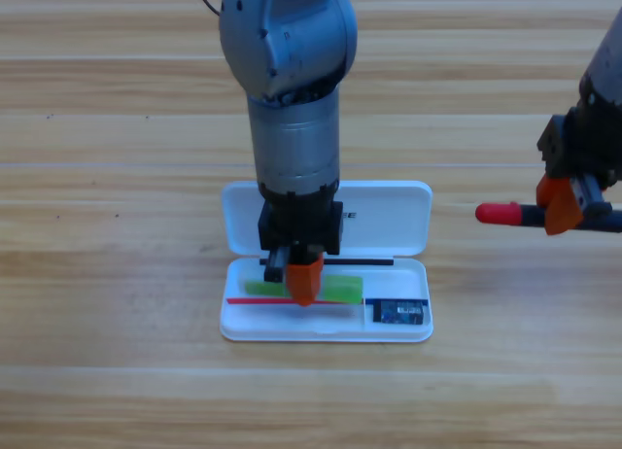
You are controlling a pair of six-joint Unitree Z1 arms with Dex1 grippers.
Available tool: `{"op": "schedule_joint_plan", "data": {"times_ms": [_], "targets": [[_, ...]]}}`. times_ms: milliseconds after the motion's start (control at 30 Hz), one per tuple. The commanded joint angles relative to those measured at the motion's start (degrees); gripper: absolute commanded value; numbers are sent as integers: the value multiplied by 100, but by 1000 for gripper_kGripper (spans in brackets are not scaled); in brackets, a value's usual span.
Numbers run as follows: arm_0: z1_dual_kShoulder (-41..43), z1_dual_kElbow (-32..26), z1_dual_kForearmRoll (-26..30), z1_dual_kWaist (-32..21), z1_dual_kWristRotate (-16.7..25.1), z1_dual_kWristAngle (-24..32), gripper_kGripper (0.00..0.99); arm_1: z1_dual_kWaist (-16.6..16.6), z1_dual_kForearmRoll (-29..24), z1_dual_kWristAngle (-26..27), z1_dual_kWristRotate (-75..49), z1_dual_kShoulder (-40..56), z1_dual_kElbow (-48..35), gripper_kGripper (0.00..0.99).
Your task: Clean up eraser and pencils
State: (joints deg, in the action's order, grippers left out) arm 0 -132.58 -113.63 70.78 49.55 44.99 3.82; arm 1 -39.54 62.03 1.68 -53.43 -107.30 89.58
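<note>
Left claw (302,279) stands over the green stick (335,289) in the white case (326,328); grip undeterminable. Eraser (400,313) occupies the case's right corner. Right claw (558,204) holds the red-capped marker (510,214) near the table's right edge.

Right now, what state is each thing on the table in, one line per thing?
White case: open, lid laid back flat.
Green stick: lying in the case's long compartment.
Eraser: in the case's small right compartment.
Red-capped marker: outside the case, held at the right gripper.
Left gripper: down in the case over the green stick.
</note>
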Motion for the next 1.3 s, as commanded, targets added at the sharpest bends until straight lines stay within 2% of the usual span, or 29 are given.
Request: {"op": "schedule_joint_plan", "data": {"times_ms": [33,467,1300], "targets": [[-207,157,76,-236,89,5,0,-326,73,78,114,-142,-169,0],[-23,359,103,-306,124,32,0,-344,73,43,122,-212,-134,0],[83,341,103,28,-359,75,0,-344,73,-10,122,-238,-116,0]]}}
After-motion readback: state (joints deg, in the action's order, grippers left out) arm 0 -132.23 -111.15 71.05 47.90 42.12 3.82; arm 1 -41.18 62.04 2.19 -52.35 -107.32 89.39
